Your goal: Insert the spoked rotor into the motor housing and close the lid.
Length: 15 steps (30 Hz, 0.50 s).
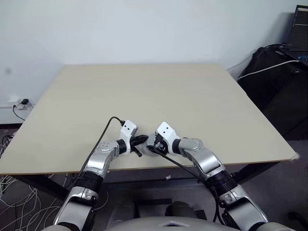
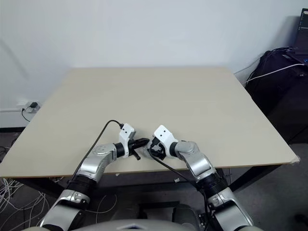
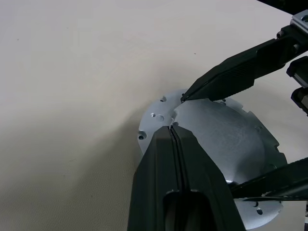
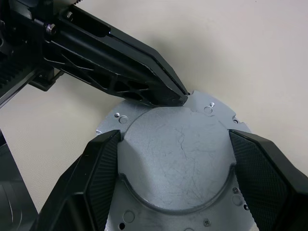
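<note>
lid (image 4: 175,154) sits as a silvery round piece with a notched edge near the front edge of the worktop (image 1: 159,96), between the two grippers. its raised centre faces up and nothing of copper windings or a spoked disc shows around it, so the housing and rotor are judged to lie beneath it, with the lid already placed on top; this cannot be confirmed from the views. what appears left is seating the lid fully and releasing it.

right gripper (image 4: 175,178): fingers (image 4: 267,168) spread wide, one on each side of the lid's raised centre, resting against its flanks, so it brackets or steadies the lid rather than pinching a thin edge.

left gripper (image 3: 172,129): fingers pressed together with nothing between them, the closed tip touching or just over the lid's flat rim close to its small holes, judged to be pressing it down.
</note>
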{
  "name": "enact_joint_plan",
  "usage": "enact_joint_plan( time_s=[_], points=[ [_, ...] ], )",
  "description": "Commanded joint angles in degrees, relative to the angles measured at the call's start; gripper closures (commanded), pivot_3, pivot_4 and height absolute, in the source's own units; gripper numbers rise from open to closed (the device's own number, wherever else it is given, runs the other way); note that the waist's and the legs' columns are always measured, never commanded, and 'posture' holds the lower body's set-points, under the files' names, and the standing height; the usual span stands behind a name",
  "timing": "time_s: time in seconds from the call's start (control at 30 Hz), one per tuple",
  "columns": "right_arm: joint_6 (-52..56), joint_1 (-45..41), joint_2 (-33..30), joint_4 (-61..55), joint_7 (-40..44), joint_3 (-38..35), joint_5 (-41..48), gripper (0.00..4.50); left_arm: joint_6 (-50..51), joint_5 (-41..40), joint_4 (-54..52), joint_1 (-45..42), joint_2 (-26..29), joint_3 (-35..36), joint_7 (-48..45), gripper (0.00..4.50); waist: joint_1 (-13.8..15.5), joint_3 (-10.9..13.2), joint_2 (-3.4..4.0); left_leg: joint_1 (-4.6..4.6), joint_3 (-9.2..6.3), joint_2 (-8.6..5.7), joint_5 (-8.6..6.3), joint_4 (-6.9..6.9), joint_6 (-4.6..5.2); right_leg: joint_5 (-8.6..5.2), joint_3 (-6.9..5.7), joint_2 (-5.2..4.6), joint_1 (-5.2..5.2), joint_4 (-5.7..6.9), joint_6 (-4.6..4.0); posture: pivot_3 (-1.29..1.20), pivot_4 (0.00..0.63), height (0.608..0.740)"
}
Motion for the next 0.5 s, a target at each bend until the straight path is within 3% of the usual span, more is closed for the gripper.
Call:
enact_joint_plan(
  time_s=[0.03,0.37,0.4,0.47,0.5],
  points=[
    [1.32,0.63,-0.16,1.22,-0.24,1.06,-1.11,1.25,1.86,1.76,-0.23,0.12,0.59,-1.61,0.31,4.5,0.0,-0.04,-0.01,0.0,0.0,0.0,0.0,0.0,0.0,0.0,0.0,-0.01,0.0,0.0,0.0,0.0,0.0,0.74],
    [0.67,0.6,-0.26,0.99,-0.45,0.71,-1.04,1.25,2.6,1.95,-1.56,1.76,1.5,-2.22,-0.18,4.5,-0.05,-0.21,0.08,0.0,-0.01,0.0,-0.01,-0.12,-0.01,-0.02,0.03,-0.07,-0.03,-0.06,-0.05,0.0,0.0,0.74],
    [0.64,0.57,-0.22,1.01,-0.41,0.67,-0.97,0.54,2.65,1.95,-1.66,1.89,1.47,-2.22,-0.2,4.5,-0.05,-0.22,0.09,0.0,-0.02,0.0,-0.01,-0.13,-0.01,-0.02,0.03,-0.08,-0.03,-0.07,-0.05,0.0,0.0,0.74],
    [0.51,0.55,-0.23,1.03,-0.27,0.67,-0.88,0.03,2.72,1.98,-1.81,2.04,1.38,-2.21,-0.19,4.5,-0.04,-0.23,0.11,0.0,-0.02,0.0,-0.01,-0.14,-0.01,-0.02,0.03,-0.1,-0.03,-0.07,-0.05,0.0,0.0,0.74],
    [0.43,0.57,-0.21,1.03,-0.22,0.66,-0.84,0.03,2.71,1.92,-1.91,2.16,1.29,-2.15,-0.16,4.5,-0.04,-0.23,0.12,-0.01,-0.02,0.0,-0.01,-0.14,-0.01,-0.02,0.03,-0.1,-0.03,-0.07,-0.06,0.0,0.0,0.74]
  ],
)
